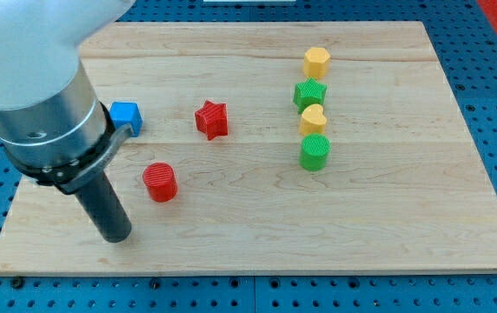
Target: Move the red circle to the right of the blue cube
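- Tip point(116, 236) of our rod rests on the wooden board point(387, 226), bare, touching no block, near the red circle point(160, 182) and toward the view's bottom-left of it.
- We see the red circle below and slightly right of the blue cube point(126, 116), apart from it.
- Our arm's housing partly hides the blue cube's left edge.
- A red star point(211, 119) sits right of the cube.
- Further right we see a column: yellow hexagon point(316, 61), green star point(310, 92), yellow heart point(313, 118), green cylinder point(314, 152).
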`<state>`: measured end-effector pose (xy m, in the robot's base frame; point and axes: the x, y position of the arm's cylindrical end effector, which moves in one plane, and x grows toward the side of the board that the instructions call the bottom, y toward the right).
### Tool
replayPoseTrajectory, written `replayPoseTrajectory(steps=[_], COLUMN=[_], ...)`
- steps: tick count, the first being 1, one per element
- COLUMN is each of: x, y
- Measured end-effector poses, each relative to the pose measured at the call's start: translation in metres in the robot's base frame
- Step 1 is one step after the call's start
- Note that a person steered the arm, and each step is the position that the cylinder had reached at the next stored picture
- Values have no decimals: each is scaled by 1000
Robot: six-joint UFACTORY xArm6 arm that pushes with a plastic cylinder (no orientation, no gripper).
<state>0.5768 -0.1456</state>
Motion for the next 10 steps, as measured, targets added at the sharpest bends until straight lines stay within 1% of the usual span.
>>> replayPoseTrajectory(steps=[2, 3, 4, 5, 6, 7, 8, 9, 10], x=[1, 24, 40, 20, -22, -51, -16, -42, -65], y=[7, 8, 23, 60, 65, 65, 76, 33, 30])
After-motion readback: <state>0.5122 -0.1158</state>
